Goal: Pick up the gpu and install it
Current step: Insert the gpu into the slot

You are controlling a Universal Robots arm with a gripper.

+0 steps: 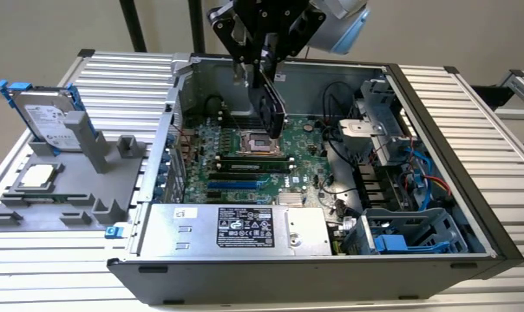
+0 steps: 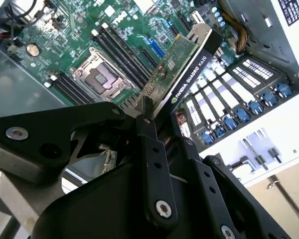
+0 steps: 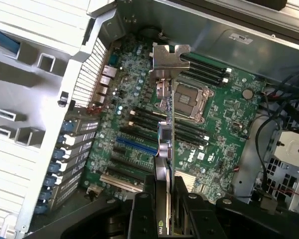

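Observation:
The gpu (image 1: pixel 272 97) hangs edge-down over the open computer case, a thin card with a black cooler side. My gripper (image 1: pixel 264 62) is shut on its upper edge. In the second wrist view the gpu (image 2: pixel 185 63) shows its green board and black edge, reaching from the gripper (image 2: pixel 162 117) out over the motherboard (image 2: pixel 65 35). In the first wrist view the card (image 3: pixel 167 127) appears edge-on between the fingers (image 3: pixel 149 191), its silver end bracket (image 3: pixel 170 55) farthest from the gripper. It floats above the motherboard (image 1: pixel 244 156), near the processor socket (image 1: pixel 260 140), touching nothing below.
The blue expansion slots (image 1: pixel 231 185) lie nearer the power supply (image 1: pixel 244 227). Cables and drive cages (image 1: pixel 401 188) crowd the case's side at the exterior view's right. Outside the case, a grey fixture (image 1: pixel 58 195) holds a hard drive (image 1: pixel 49 120) upright and a processor (image 1: pixel 36 175).

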